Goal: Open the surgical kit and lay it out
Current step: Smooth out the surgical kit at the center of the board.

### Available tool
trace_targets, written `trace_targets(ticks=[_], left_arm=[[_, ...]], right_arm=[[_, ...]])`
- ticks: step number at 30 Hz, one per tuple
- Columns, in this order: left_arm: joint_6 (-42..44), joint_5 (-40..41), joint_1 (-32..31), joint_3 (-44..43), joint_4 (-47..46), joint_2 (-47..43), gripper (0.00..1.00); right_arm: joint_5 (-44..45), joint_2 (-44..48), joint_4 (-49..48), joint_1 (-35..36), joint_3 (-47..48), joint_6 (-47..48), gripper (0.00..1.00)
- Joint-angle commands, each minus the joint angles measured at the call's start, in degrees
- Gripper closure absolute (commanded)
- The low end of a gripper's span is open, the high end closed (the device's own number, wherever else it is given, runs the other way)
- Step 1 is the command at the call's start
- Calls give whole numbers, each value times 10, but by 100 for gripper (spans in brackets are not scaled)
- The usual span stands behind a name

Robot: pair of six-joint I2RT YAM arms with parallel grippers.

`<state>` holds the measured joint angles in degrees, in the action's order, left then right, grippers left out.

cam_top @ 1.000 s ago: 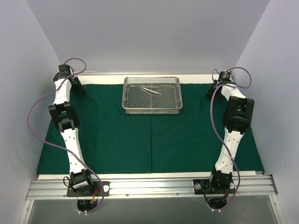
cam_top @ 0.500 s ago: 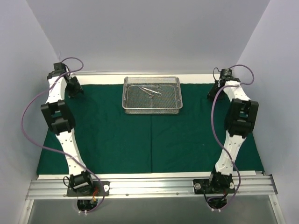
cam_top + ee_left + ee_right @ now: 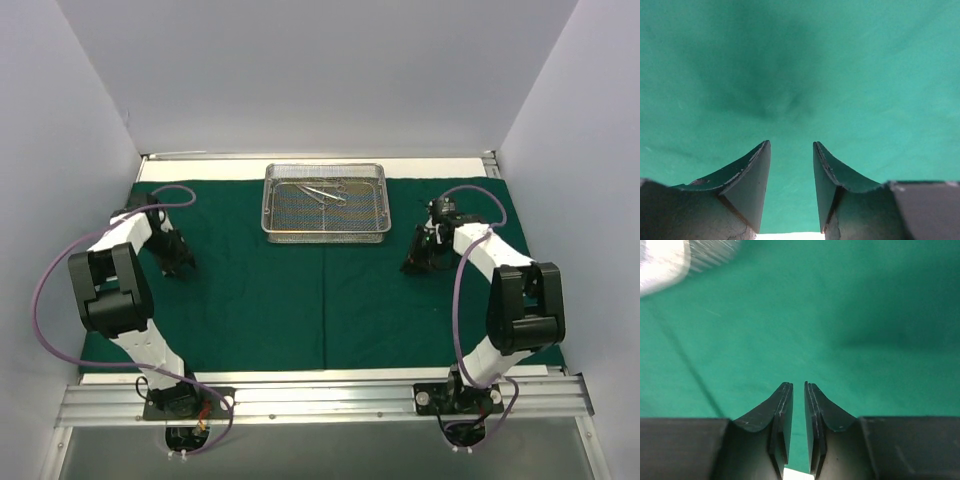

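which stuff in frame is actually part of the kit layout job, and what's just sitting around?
Job:
- green cloth, spread flat
- wire-mesh tray, on the cloth at its far edge
- metal instruments, inside the tray

Not the job (rig fixtures only):
- purple cables
- aluminium rail

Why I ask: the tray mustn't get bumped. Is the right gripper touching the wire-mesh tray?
Apart. The top view shows bare green cloth between the right gripper and the wire-mesh tray.
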<state>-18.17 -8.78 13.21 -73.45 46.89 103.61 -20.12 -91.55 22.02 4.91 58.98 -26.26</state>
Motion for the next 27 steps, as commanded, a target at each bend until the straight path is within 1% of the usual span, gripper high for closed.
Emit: trace_targets(ticks=[1, 6, 10, 14, 16, 19, 24, 25, 27], left_arm=[[1, 15, 8, 35, -13, -12, 52], [11, 7, 26, 47, -3, 34, 54], [9, 8, 37, 65, -30, 51, 54], [14, 15, 51, 82, -42, 65, 54], [17, 14, 58, 97, -52, 67, 54], [23, 17, 68, 108, -62, 63, 54], [26, 24, 70, 94, -55, 56, 54], [28, 25, 70, 92, -52, 54, 54], [28, 27, 71, 86, -51, 52, 55]], right_arm=[[-15, 4, -21, -6, -51, -17, 84], [32, -25, -29, -7, -77, -12, 92], [63, -42, -27, -7, -95, -30, 100], [99, -38, -25, -19, -128, -40, 100], [100, -35, -29, -28, -148, -45, 100], [114, -27, -16, -34, -149, -59, 100], [131, -11, 13, -46, -145, -68, 100], [130, -5, 15, -64, -144, -68, 100], [122, 2, 21, -67, -134, -57, 100]])
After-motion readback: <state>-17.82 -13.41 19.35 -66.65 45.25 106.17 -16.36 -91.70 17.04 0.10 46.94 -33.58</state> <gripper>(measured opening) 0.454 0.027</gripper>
